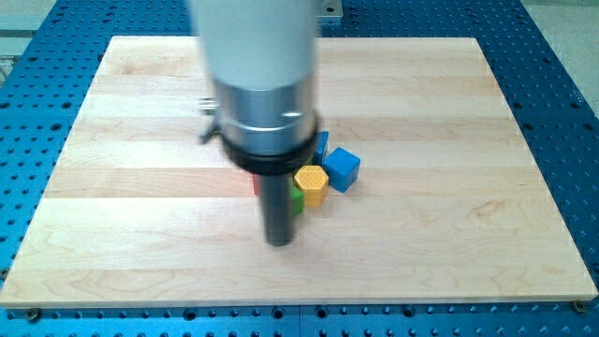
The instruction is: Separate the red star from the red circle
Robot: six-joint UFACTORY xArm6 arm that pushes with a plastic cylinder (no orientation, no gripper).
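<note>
My tip (279,241) rests on the wooden board (140,187) just below the middle. A cluster of blocks sits right behind and to the right of the rod. Only a thin red sliver (255,184) shows at the rod's left edge; I cannot tell whether it is the red star or the red circle. The other red block is hidden behind the arm. A yellow hexagon (311,184) sits to the rod's right, with a green block (297,200) partly hidden beside it.
A blue cube (343,168) lies right of the yellow hexagon. Another blue block (322,145) peeks out behind the arm's body. The arm's wide grey body (262,75) covers the board's upper middle. A blue perforated table (562,112) surrounds the board.
</note>
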